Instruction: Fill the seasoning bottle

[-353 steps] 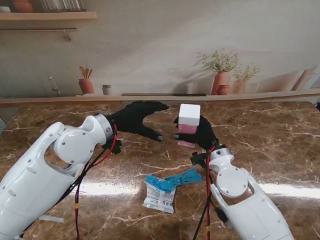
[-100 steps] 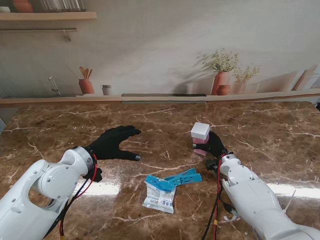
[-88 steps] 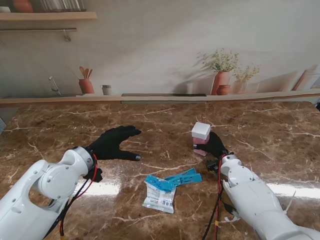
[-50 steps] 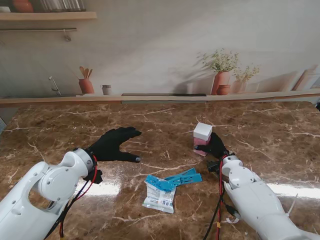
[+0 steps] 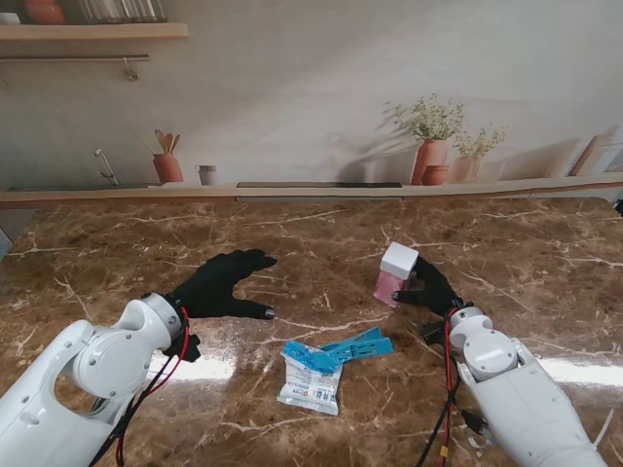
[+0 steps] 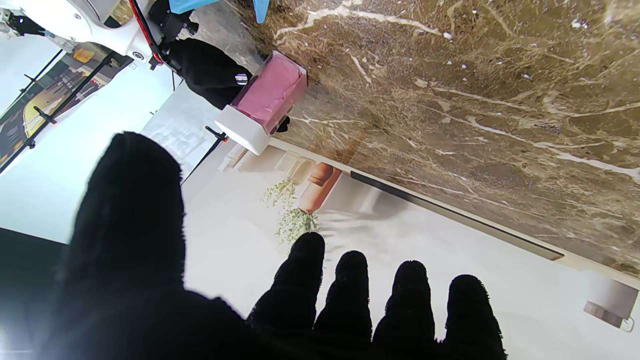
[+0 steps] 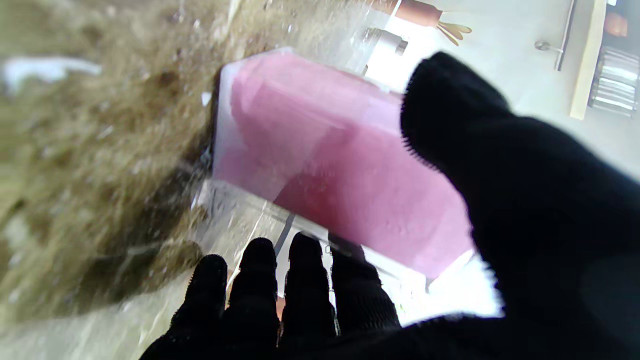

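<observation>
Right hand (image 5: 431, 288): black glove, fingers (image 7: 305, 280) curled loosely just beside the bottle; whether it holds the bottle I cannot tell from these views.
Bottle (image 5: 393, 274): clear body packed with pink seasoning, white cap on top, tilted, base on the desk (image 5: 545, 253), just left of the right fingers; in the right wrist view the pink wall fills the space between thumb and fingers.
Left hand (image 5: 222, 283): palm sideways, well above the desk, fingers (image 6: 350, 290) spread wide, holding nothing, well apart from the bottle.
Packet (image 5: 311, 378): white sachet with torn blue top, flat on the desk, nearer to me than both sets of fingers, roughly between them.
Blue strip (image 5: 362, 344): lies touching the packet, on the side toward the right fingers.
</observation>
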Tool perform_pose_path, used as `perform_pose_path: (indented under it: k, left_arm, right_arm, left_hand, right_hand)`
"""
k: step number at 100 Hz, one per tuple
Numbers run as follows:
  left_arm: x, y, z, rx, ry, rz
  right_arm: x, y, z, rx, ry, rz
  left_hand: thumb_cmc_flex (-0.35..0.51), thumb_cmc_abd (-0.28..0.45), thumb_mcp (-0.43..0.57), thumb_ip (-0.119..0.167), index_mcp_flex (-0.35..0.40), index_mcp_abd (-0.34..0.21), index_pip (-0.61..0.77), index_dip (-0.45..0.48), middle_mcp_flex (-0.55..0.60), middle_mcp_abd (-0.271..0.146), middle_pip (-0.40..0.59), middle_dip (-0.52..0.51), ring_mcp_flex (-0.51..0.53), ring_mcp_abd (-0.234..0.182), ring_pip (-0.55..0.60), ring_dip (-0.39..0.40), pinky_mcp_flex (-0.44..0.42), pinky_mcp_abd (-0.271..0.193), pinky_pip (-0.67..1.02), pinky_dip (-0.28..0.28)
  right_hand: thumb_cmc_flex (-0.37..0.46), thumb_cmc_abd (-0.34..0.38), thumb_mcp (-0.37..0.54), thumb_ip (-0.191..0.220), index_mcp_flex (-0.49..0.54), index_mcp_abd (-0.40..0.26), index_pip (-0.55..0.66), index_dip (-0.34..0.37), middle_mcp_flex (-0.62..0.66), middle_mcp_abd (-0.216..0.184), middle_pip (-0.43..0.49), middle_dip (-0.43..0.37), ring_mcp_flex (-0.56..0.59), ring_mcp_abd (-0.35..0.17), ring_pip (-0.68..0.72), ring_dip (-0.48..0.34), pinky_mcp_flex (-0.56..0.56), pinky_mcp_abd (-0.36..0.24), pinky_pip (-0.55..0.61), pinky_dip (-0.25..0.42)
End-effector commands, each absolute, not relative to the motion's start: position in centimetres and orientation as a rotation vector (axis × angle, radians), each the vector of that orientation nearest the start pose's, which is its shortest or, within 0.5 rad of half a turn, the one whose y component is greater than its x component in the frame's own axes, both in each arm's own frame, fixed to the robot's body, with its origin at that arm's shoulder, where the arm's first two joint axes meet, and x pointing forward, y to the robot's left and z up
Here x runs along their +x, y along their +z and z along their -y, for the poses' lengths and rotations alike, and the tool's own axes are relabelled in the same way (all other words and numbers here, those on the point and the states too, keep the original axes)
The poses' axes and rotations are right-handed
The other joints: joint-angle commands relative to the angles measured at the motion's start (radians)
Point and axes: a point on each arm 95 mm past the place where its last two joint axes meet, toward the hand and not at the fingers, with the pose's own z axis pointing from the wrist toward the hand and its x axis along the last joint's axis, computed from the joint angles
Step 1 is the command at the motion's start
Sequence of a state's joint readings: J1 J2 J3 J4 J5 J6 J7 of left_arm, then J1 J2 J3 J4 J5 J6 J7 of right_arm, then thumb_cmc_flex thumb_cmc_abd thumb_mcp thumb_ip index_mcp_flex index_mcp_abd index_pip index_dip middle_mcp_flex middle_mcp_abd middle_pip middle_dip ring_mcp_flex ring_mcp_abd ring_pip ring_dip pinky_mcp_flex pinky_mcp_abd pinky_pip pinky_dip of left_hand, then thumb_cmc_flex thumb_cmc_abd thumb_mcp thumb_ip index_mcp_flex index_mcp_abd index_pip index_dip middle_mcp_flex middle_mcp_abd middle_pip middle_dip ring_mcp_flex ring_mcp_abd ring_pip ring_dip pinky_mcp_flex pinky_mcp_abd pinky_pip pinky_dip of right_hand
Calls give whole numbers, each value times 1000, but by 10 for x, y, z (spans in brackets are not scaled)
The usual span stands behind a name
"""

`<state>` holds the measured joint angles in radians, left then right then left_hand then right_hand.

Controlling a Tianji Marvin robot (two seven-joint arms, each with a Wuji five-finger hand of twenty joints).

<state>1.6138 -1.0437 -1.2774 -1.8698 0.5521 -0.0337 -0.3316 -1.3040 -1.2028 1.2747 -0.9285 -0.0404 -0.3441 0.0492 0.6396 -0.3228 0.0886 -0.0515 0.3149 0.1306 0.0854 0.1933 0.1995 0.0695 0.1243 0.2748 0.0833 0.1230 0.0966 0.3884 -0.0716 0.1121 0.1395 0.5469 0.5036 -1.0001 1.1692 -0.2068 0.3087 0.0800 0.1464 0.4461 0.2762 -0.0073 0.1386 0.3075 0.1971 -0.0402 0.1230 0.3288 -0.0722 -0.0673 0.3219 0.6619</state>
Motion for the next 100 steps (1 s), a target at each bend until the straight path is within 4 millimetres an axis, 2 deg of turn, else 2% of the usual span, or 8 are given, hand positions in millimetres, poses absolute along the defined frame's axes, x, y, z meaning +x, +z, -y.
perform_pose_path:
  k: [1, 34, 50, 62, 86, 92, 99, 100]
  left_arm:
    - [372, -263, 29, -1532, -1810, -1618]
    - [369, -264, 30, -1508, -1869, -1589]
    - [369, -266, 30, -1523, -1905, -1554]
    - [369, -269, 29, -1514, -1934, -1513]
    - [366, -274, 31, -1463, -2011, -1413]
    - [365, -275, 31, -1455, -2028, -1389]
    - [364, -276, 31, -1445, -2047, -1361]
    - [364, -276, 31, -1443, -2049, -1358]
  right_arm:
    - [450, -418, 98, -2403, -2119, 834]
    - [423, -379, 128, -2426, -2291, 814]
    - [404, -352, 136, -2388, -2398, 877]
    - [391, -329, 134, -2309, -2501, 949]
    - [369, -295, 111, -2097, -2654, 1172]
    - [364, -289, 104, -2039, -2688, 1214]
    - [359, -284, 94, -1974, -2724, 1264]
    - [358, -283, 93, -1965, -2729, 1270]
  left_hand:
    - [18, 27, -39, 38, -26, -19, -22, 3, -50, -23, -27, 11, -49, -40, -41, 5, 4, -21, -37, -16]
    - [12, 20, -40, 37, -6, -13, -18, 1, -26, -25, -8, -4, -38, -45, -30, 1, 9, -46, -36, -31]
    - [13, -2, -31, 37, 30, 3, -21, -24, -18, -30, 16, -101, -35, -97, -52, -63, 27, -117, -60, -96]
    - [7, -8, -32, 36, 41, 5, -15, -27, -13, -32, 32, -102, -23, -96, -38, -65, 31, -146, -67, -116]
    - [-14, -6, -45, 36, 69, 12, 1, -39, 2, -23, 60, -91, 15, -75, -8, -74, 32, -137, 7, -65]
    - [-26, 3, -51, 35, 74, 14, 4, -41, 5, -22, 61, -90, 24, -70, -2, -74, 47, -134, 27, -58]
    - [-32, 12, -65, 35, 86, 18, 9, -45, 15, -19, 66, -87, 40, -63, 11, -76, 53, -137, 97, -66]
    - [-29, 15, -75, 36, 87, 18, 9, -50, 17, -19, 65, -86, 40, -63, 15, -78, 47, -137, 133, -112]
  right_hand:
    - [-43, -9, 16, 28, -43, 0, -33, -12, -41, -3, -20, -32, -40, -35, -23, -38, 6, -10, -49, -41]
    - [-70, 6, 2, 26, -13, -24, -26, -2, -16, -17, 2, -25, -25, -15, -12, -29, 4, 11, -56, -48]
    - [-90, 42, -29, 34, -2, -28, -32, 0, 23, -26, -6, -23, 12, -12, -14, -23, 2, 14, -37, -32]
    - [-127, 95, -62, 43, 20, -47, -34, -1, 68, -36, -16, -27, 60, -12, -16, -24, -9, 12, 21, 27]
    - [-194, 315, -288, 95, 48, -73, -48, -14, 142, -41, -46, -57, 134, -26, -46, -63, 67, 41, 67, 10]
    - [-182, 421, -483, 140, 54, -71, -51, -26, 150, -35, -58, -84, 140, -26, -56, -92, 83, 35, 66, -26]
    - [-284, 367, -440, 184, 65, -61, -49, -34, 159, -22, -70, -108, 140, -23, -68, -118, 100, 26, 59, -57]
    - [-290, 362, -431, 185, 67, -59, -48, -35, 159, -21, -71, -111, 141, -23, -69, -121, 102, 25, 58, -60]
